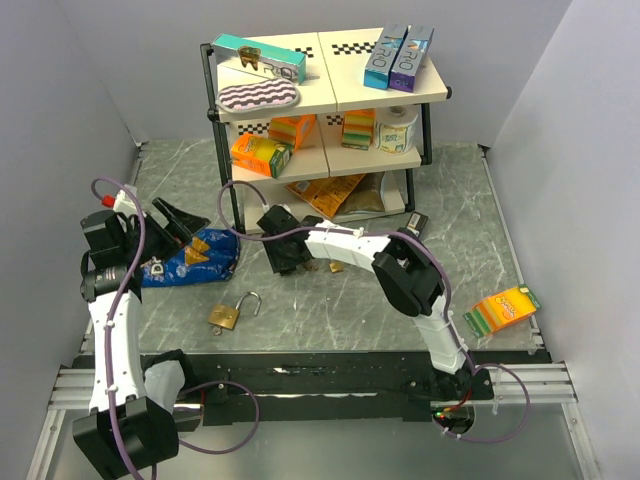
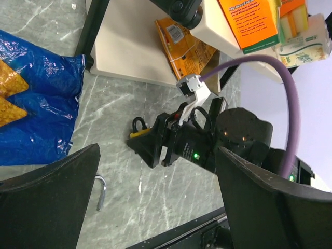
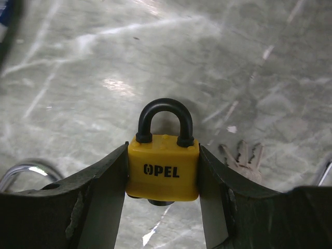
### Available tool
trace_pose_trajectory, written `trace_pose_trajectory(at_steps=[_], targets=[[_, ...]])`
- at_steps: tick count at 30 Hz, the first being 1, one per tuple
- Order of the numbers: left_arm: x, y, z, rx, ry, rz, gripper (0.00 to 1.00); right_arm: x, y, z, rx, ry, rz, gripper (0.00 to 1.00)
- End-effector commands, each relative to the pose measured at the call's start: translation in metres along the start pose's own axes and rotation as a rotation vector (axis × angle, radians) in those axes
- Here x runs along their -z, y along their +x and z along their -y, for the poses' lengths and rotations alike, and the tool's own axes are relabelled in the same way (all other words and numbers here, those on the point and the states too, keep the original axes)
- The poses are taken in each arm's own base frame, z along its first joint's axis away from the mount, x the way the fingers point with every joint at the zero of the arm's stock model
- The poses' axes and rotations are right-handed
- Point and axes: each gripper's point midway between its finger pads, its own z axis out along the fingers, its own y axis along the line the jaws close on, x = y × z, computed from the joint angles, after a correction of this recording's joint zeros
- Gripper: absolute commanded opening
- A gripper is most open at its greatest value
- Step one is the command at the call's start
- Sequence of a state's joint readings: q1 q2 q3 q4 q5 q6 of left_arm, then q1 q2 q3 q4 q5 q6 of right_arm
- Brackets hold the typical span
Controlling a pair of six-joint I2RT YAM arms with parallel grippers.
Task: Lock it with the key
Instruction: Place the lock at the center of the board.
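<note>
My right gripper (image 3: 163, 152) is shut on a yellow padlock (image 3: 163, 168) marked OPEL, its black shackle closed and pointing away from me. It holds the padlock just above the marble tabletop. A bunch of keys (image 3: 241, 161) lies on the table just right of the padlock. In the top view the right gripper (image 1: 285, 255) reaches left, in front of the shelf. A brass padlock (image 1: 227, 317) with an open shackle lies nearer the front. My left gripper (image 1: 176, 222) is open and empty over the blue bag. In the left wrist view it faces the yellow padlock (image 2: 139, 134).
A shelf rack (image 1: 330, 95) with boxes and sponges stands at the back. A blue chips bag (image 1: 190, 260) lies at the left. An orange snack bag (image 1: 325, 192) lies under the shelf. An orange-green box (image 1: 502, 309) sits at the right front edge.
</note>
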State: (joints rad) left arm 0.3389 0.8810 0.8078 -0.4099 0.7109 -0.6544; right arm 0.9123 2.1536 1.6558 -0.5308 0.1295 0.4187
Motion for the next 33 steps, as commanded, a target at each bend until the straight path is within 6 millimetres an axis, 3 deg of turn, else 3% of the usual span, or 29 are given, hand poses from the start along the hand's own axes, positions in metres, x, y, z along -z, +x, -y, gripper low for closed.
trace_pose_trajectory(at_steps=[1, 4, 7, 13, 16, 20, 22, 26, 27, 29, 30, 31, 32, 33], targets=[[0.004, -0.009, 0.011, -0.055, 0.028, 0.014, 0.96, 0.005, -0.018, -0.003, -0.060, -0.001, 0.026, 0.02], [0.003, -0.009, 0.010, -0.058, 0.028, 0.013, 0.96, 0.004, -0.014, -0.005, -0.072, -0.007, 0.013, 0.04], [0.002, -0.010, 0.010, -0.063, 0.027, 0.012, 0.96, 0.002, -0.009, -0.008, -0.070, -0.006, 0.003, 0.14], [0.001, -0.006, 0.008, -0.089, 0.040, -0.014, 0.96, 0.004, -0.007, -0.009, -0.080, -0.003, -0.002, 0.42], [0.000, -0.005, 0.006, -0.113, 0.037, -0.031, 0.96, 0.012, -0.009, -0.014, -0.088, -0.028, 0.001, 0.73], [-0.004, 0.003, 0.001, -0.089, 0.036, -0.099, 0.96, 0.025, -0.018, -0.022, -0.100, -0.057, 0.023, 0.80], [-0.004, 0.001, 0.002, -0.101, 0.033, -0.105, 0.96, 0.034, -0.025, -0.025, -0.093, -0.073, 0.042, 0.86], [0.000, -0.004, 0.007, -0.199, 0.048, -0.106, 0.96, 0.061, -0.038, -0.034, -0.066, -0.134, 0.096, 0.89], [0.002, -0.006, 0.009, -0.218, 0.043, -0.106, 0.96, 0.077, -0.046, -0.036, -0.049, -0.156, 0.132, 0.90], [0.002, -0.007, 0.000, -0.264, 0.004, -0.116, 0.96, 0.089, -0.041, -0.029, -0.027, -0.156, 0.138, 0.91], [0.006, -0.001, -0.003, -0.261, -0.021, -0.161, 0.96, 0.109, -0.048, -0.028, 0.002, -0.173, 0.181, 0.92], [0.008, 0.002, -0.009, -0.330, -0.026, -0.194, 0.96, 0.115, -0.046, -0.024, 0.017, -0.170, 0.194, 0.93], [0.007, 0.005, -0.017, -0.338, -0.048, -0.227, 0.96, 0.114, -0.034, -0.016, 0.035, -0.158, 0.180, 0.93], [0.009, 0.007, -0.021, -0.353, -0.068, -0.249, 0.96, 0.132, -0.037, -0.013, 0.058, -0.171, 0.221, 0.94]])
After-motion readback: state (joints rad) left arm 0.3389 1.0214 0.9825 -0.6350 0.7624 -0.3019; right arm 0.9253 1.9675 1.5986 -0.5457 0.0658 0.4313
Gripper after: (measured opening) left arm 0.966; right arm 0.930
